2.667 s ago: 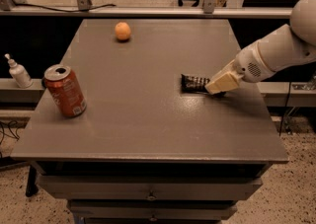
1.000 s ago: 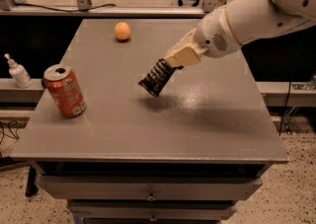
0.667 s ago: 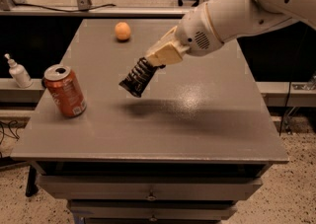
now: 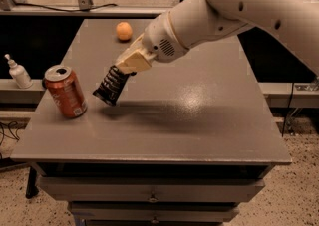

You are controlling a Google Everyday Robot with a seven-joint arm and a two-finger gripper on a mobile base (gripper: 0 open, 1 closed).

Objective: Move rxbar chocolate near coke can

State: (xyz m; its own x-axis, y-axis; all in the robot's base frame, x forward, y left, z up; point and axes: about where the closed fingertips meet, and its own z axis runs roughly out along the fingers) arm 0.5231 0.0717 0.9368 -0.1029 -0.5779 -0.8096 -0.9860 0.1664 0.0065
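The rxbar chocolate [image 4: 110, 86], a flat black-wrapped bar, hangs tilted from my gripper [image 4: 121, 71], its lower end just above the grey table [image 4: 199, 120]. My gripper is shut on the bar's upper end; the cream fingers [image 4: 132, 61] reach in from the upper right. The coke can [image 4: 65, 91], red-orange with a silver top, stands upright near the table's left edge. The bar's lower end is a short gap to the right of the can, not touching it.
A small round orange fruit [image 4: 124, 31] lies at the table's back left. A white pump bottle [image 4: 18, 72] stands on a ledge left of the table. My white arm [image 4: 239, 6] spans the upper right. Drawers sit below the table front.
My gripper lifted the bar from the table's right side and carried it left, toward the can. The bar now hangs higher and close beside the can. Can and fruit stayed put.
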